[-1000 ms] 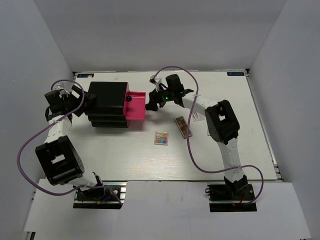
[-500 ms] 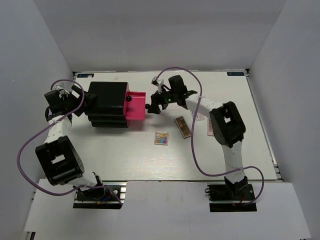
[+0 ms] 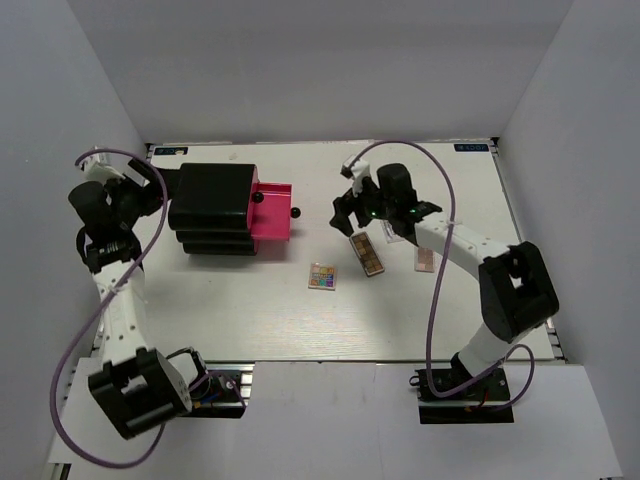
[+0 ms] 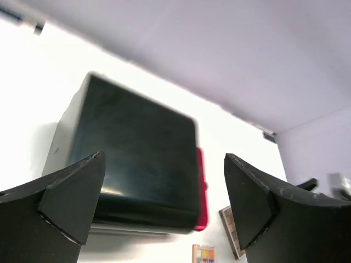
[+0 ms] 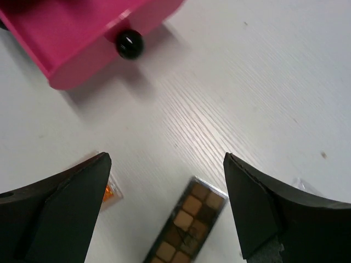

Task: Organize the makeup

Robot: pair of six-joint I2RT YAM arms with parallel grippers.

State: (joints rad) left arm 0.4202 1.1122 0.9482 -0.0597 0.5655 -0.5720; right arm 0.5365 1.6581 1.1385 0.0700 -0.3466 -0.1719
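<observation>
Top view: open table (image 3: 250,325) across the lower middle gives free passage; black box (image 3: 212,205) with pulled-out pink drawer (image 3: 272,212) blocks upper left, long brown palette (image 3: 367,254) and square palette (image 3: 323,276) lie mid-frame.

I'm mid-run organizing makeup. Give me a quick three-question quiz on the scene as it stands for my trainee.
1. True or false: the pink drawer of the black box is pulled out.
2. What lies between the fingers of the right gripper in the right wrist view? A long brown palette; B rose-gold tube; C lipstick.
3. Fill in: the left gripper and right gripper are both ___, holding nothing.
Key: 1 true; 2 A; 3 open.
</observation>
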